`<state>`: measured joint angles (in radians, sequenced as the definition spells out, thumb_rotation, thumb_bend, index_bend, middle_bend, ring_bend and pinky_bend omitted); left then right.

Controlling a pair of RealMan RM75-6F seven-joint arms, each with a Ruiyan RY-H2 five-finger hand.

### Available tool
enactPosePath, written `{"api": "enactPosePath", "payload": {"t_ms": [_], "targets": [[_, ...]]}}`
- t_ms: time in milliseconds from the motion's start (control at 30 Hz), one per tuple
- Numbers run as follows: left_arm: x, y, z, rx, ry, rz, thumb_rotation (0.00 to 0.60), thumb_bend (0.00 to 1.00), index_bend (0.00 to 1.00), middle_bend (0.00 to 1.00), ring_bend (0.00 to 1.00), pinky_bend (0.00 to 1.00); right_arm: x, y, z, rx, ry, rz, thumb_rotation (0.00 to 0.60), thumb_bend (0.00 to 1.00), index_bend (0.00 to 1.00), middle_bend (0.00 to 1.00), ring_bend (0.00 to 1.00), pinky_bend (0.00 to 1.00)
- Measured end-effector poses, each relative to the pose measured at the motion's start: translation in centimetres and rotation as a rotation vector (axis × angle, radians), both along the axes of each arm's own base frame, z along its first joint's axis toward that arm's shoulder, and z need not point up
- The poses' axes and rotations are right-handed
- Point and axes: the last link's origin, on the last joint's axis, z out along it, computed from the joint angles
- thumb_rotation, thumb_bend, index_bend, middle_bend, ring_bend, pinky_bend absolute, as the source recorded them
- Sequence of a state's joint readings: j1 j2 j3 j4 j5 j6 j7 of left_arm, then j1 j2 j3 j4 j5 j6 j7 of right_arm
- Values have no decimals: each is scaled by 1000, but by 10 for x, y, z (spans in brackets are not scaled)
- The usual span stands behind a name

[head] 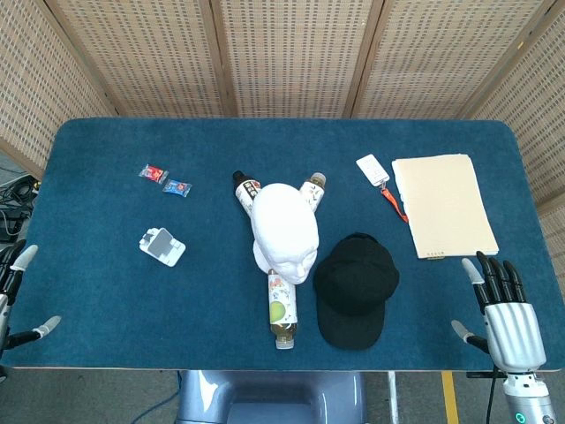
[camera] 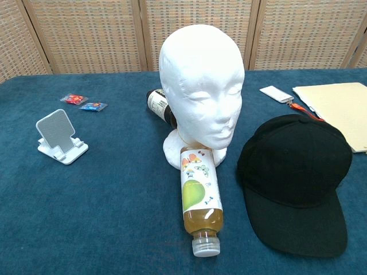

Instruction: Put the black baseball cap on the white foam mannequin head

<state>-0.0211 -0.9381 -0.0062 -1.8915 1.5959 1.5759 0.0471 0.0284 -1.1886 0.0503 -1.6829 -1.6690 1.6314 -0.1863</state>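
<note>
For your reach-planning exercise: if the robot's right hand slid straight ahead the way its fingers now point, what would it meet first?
Either the cream folder or, if the hand is high enough to pass over it, probably the woven screen behind the table. The right hand is open, seen at the table's near edge, fingers pointing away from the robot; the cream folder is the nearest object ahead of it in the view. Hand height is unclear.

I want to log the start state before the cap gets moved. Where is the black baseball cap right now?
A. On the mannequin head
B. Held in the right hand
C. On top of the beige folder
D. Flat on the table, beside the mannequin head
D: the black baseball cap lies on the table next to the white foam mannequin head, whose crown is bare; the right hand holds nothing.
</note>
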Motion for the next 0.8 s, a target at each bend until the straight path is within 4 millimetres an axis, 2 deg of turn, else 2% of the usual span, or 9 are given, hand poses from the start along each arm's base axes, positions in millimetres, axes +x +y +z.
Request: {"api": "enactPosePath", "payload": {"t_ms": [200, 233, 267, 333, 400, 467, 500, 567, 800], "targets": [[0, -1, -1, -2, 0, 1, 600, 0, 0, 0, 0, 0, 0, 1, 0, 8, -1, 0, 600, 0, 0, 0, 0, 0], [0, -1, -1, -2, 0, 1, 600, 0, 0, 0, 0, 0, 0, 1, -1, 12, 0, 0, 600, 0, 0, 14, 8, 0], [0, -1, 0, -1, -1, 1, 600, 0, 0, 0, 0, 0, 0, 1, -1, 16, 1, 0, 600, 0, 0, 78, 59, 5], [0, -1, 0, 1, -2, 1, 600, 0, 0, 0, 0, 0, 0, 2, -3, 31, 4, 2, 600, 0, 0, 315, 288, 148], [-1, 0, 0, 1, 0, 3, 600, 0, 0, 0, 0, 0, 2, 1, -6, 46, 7, 18, 600, 0, 0, 645, 650, 540], [-2, 1, -1, -5, 1, 8, 600, 0, 0, 0, 0, 0, 4, 1, -11, 78, 28, 56, 600, 0, 0, 824, 827, 829], [-2, 2, -1, -8, 2, 11, 600, 0, 0, 0, 0, 0, 4, 1, -14, 97, 42, 77, 600, 0, 0, 880, 877, 929], [-2, 4, -2, -11, 6, 14, 600, 0, 0, 0, 0, 0, 7, 1, -21, 148, 80, 137, 600, 0, 0, 924, 916, 995], [-2, 8, -8, -34, 17, 33, 600, 0, 0, 0, 0, 0, 18, 6, -53, 353, 219, 379, 600, 0, 49, 991, 977, 1000]]}}
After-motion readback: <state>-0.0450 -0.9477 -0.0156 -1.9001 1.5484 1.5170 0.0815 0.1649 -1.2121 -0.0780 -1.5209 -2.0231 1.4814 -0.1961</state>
